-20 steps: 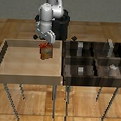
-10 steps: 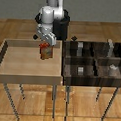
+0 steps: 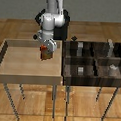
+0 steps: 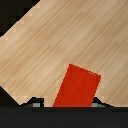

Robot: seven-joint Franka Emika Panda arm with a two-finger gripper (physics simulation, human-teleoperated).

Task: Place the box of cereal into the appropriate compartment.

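**One cereal box at the jaws over the tan tray**

There is one arm [image 3: 52,18], white with dark joints, and one box of cereal [image 3: 45,53]. The box is red-orange with a paler front and sits directly under the gripper [image 3: 45,47], over the far part of the light wooden tray [image 3: 26,70], toward the side nearest the dark organiser [image 3: 94,65]. In the wrist view the box of cereal [image 4: 77,86] fills the space right at the jaws, its red face against the pale wood grain of the tray floor [image 4: 50,45]. The jaws appear open around the box, and whether the box rests on the tray or is lifted off it cannot be told.

Two carriers stand side by side on thin metal legs: the tan tray with its raised rim, and beside it the dark-walled organiser split into several compartments. Small grey blocks [image 3: 80,70] lie in some of those compartments; at least four show, but the exact count is unclear at this size.

The desk is a slim-legged frame. Beneath it runs a wooden plank floor [image 3: 95,105] in warm brown.
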